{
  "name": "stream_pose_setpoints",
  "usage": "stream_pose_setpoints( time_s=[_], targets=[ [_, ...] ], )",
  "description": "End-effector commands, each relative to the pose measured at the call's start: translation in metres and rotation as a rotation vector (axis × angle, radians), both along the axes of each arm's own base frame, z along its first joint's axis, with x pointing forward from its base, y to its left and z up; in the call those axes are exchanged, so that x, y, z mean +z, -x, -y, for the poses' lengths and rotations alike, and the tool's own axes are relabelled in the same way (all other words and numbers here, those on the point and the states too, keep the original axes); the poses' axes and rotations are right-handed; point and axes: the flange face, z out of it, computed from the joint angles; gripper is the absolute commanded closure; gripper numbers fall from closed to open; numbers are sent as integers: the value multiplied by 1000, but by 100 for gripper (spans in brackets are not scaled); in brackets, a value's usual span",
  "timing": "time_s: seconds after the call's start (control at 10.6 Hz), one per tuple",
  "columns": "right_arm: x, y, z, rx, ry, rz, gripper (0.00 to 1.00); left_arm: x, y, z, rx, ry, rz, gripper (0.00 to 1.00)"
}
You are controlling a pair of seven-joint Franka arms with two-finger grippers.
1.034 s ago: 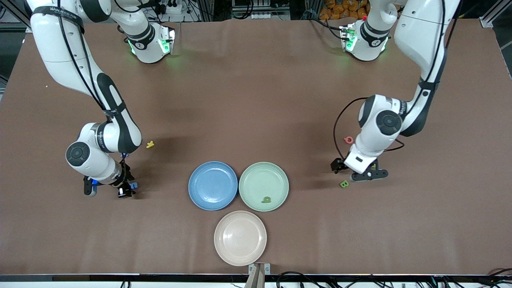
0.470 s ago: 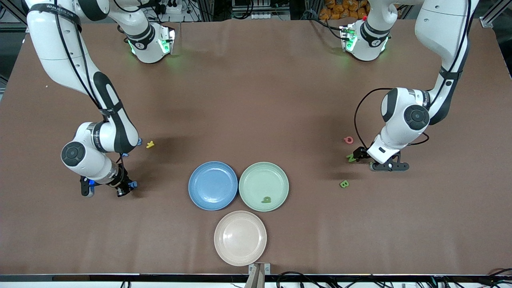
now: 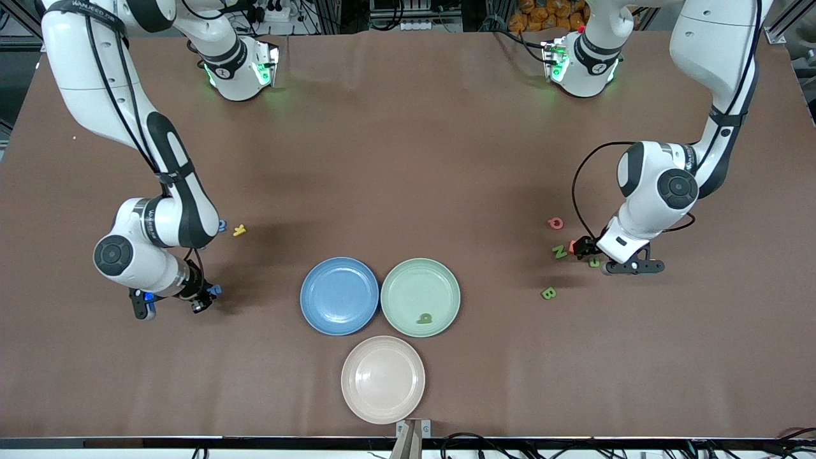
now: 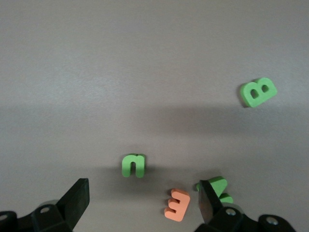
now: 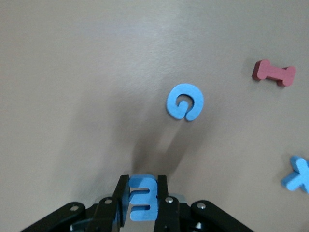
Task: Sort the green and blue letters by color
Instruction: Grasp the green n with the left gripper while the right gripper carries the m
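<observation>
Flat blue foam E (image 5: 141,199) clenched between right gripper (image 5: 142,193) fingers; left gripper (image 4: 140,205) fingers released, spread wide.

The foam letters read as signs: a green B (image 4: 258,92), a green u (image 4: 133,165) and an orange E (image 4: 176,205) below the left tool (image 4: 142,205), and a blue E (image 5: 142,197) pinched in the right tool (image 5: 142,193), with a blue G (image 5: 185,102) just ahead of it.

Scattered blue and green letters (image 4: 258,92)
</observation>
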Motion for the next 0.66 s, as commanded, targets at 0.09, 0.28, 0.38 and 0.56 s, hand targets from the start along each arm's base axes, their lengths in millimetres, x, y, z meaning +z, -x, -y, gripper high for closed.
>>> stream_pose_setpoints(
  time_s=[0.09,0.28,0.38,0.56],
  targets=[
    [42,-21,-19,194,-7,-11,87,-11,-2,5,84,13,-15,0],
    [56,-29,-40,296,-4,-1,87,-19,-8,2,52,3,-20,0],
    [64,-32,-48,367,-5,-2,87,-23,-11,-1,25,1,-21,0],
    [76,-36,-74,544,-19,11,90,-27,-18,-1,8,1,-18,0]
  ],
)
